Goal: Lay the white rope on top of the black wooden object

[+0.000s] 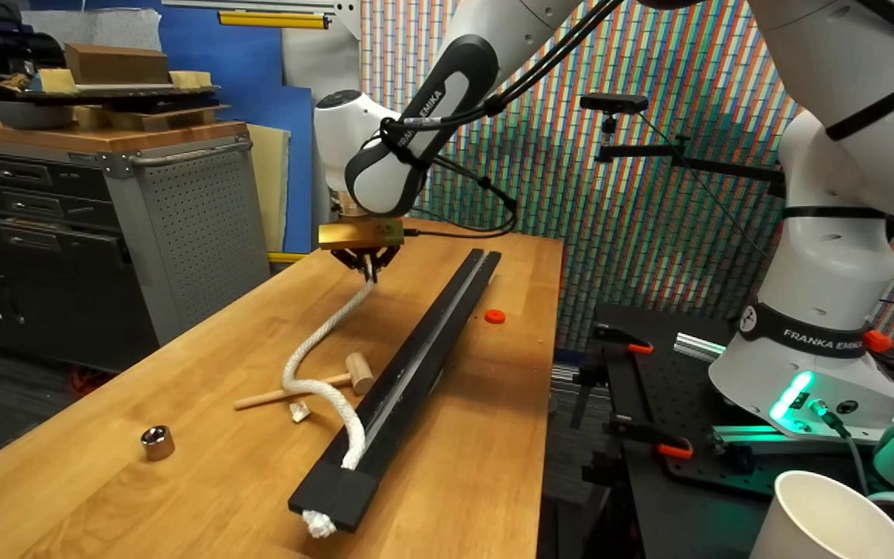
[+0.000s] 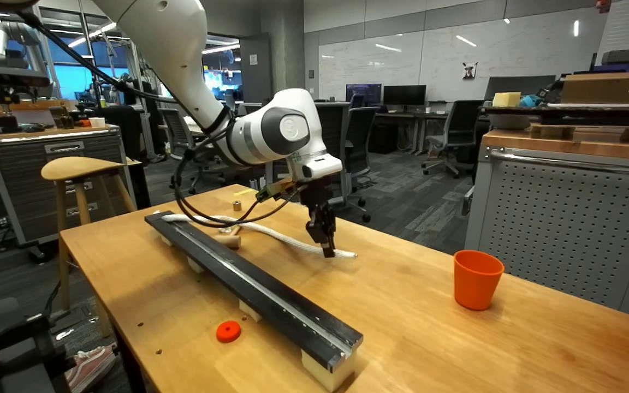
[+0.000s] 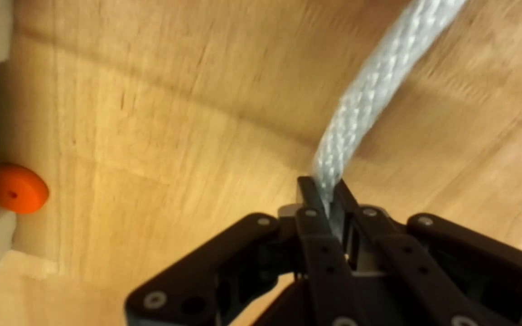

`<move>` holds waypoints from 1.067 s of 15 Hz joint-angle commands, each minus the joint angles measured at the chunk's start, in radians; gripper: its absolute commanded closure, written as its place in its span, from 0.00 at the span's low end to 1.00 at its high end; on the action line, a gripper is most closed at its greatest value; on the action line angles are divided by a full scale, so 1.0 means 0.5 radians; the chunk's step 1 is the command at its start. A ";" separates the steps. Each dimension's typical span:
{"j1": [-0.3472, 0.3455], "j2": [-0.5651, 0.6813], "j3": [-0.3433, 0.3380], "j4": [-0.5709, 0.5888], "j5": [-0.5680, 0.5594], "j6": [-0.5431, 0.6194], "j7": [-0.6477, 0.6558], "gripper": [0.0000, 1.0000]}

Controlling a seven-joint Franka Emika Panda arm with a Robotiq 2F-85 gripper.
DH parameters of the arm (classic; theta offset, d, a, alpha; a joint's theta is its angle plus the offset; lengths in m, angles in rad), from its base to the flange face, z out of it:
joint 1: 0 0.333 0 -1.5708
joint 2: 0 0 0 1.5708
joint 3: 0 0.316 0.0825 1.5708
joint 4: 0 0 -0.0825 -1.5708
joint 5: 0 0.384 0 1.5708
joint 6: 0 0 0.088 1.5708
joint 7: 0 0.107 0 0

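Observation:
The white rope [image 1: 303,361] has one end at the near end of the black beam [image 1: 425,365], tucked under a black end piece, with a frayed tip poking out. From there it leaves the beam sideways, curves over the table and rises to my gripper [image 1: 370,276]. My gripper is shut on the rope near its free end, beside the beam and above the table. The rope [image 2: 292,241], beam [image 2: 262,284] and gripper [image 2: 327,253] also show in an exterior view. In the wrist view the rope [image 3: 369,90] sits between my fingertips [image 3: 326,185].
A wooden mallet [image 1: 360,374] lies between rope and beam, its handle under the rope. A metal ring [image 1: 157,442] stands farther left. An orange disc [image 2: 228,331] lies beside the beam; an orange cup [image 2: 476,279] stands on the table. Pale blocks [image 2: 328,371] support the beam.

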 commanded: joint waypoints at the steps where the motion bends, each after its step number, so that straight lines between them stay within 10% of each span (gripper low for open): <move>1: -0.029 -0.198 -0.053 -0.132 -0.095 -0.049 -0.015 0.97; 16: -0.288 -1.114 -0.065 -0.885 -0.580 -0.361 -0.127 0.97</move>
